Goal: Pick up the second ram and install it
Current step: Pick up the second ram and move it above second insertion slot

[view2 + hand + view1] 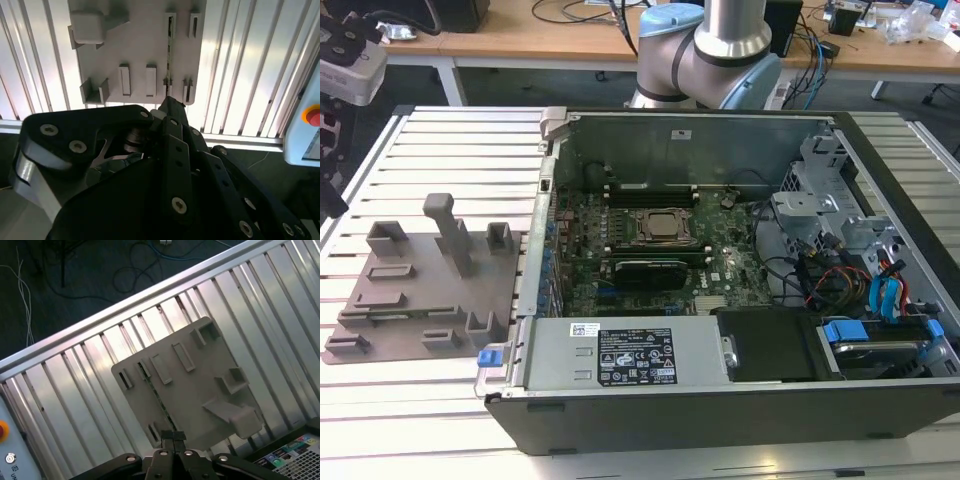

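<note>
Grey plastic tray [420, 290] lies on the slatted aluminium surface [440, 140], at nine o'clock of the open computer case [720, 425] in the exterior view. The arm [705, 50] rises at twelve o'clock of the case. The tray's raised blocks appear to act as fixtures that hold parts at known positions for pickup.

In the first wrist view, the second ram [157, 397] stands on edge in the tray, its ends seated in slotted blocks. This posture leaves its long upper edge free for grasping. The hand [174, 436] hangs above the tray, fingers drawn together with nothing between them.

In the second wrist view, the hand lines up with the ram's long axis but is apart from it — judged an approach alignment, with the ram not yet lifted.
</note>
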You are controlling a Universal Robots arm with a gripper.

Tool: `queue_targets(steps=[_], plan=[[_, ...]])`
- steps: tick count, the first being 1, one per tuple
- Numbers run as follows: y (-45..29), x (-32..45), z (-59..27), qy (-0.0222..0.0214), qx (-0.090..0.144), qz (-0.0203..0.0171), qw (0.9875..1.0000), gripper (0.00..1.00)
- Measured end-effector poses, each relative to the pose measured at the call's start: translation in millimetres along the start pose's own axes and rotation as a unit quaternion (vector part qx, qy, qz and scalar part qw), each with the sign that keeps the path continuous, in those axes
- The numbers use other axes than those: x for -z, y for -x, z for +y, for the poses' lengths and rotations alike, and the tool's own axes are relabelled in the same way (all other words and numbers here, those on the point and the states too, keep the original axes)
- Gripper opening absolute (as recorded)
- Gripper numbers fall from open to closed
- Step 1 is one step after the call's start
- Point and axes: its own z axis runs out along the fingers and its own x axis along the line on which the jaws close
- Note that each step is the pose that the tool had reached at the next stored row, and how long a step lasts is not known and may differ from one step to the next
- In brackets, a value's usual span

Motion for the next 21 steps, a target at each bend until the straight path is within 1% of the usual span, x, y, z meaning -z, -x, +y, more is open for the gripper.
queue_targets(steps=[4, 6, 7, 8, 9, 10, 11, 13, 14, 15, 16, 17, 19, 21], plan=[[0.0, 0.0, 0.0, 0.0007, 0.028, 0.0013, 0.9996, 0.1], [0.0, 0.0, 0.0, 0.0012, 0.046, 0.0021, 0.9989, 0.1], [0.0, 0.0, 0.0, 0.0015, 0.057, 0.0026, 0.9984, 0.1], [0.0, 0.0, -0.2, 0.003, 0.064, -0.0002, 0.9979, 0.1], [0.0, 0.0, -0.1, 0.008, 0.065, -0.0123, 0.9978, 0.1], [0.0, -0.1, 0.0, 0.0126, 0.066, -0.0231, 0.9975, 0.1], [0.0, -0.1, 0.0, 0.0134, 0.08, -0.0226, 0.9965, 0.1], [0.0, -0.3, -0.1, 0.0129, 0.107, -0.0161, 0.994, 0.1], [0.0, -0.4, -0.1, 0.0126, 0.116, -0.0136, 0.9931, 0.1], [0.0, -0.6, -0.1, 0.0116, 0.126, -0.0091, 0.9919, 0.1], [0.0, -0.8, -0.2, 0.0114, 0.135, -0.0067, 0.9908, 0.1], [0.2, -0.9, -0.2, 0.0107, 0.143, -0.0033, 0.9896, 0.1], [0.9, -1.2, -0.8, 0.011, 0.156, -0.0022, 0.9877, 0.1], [1.1, -1.3, -1.2, 0.0112, 0.161, -0.0019, 0.9869, 0.1]])
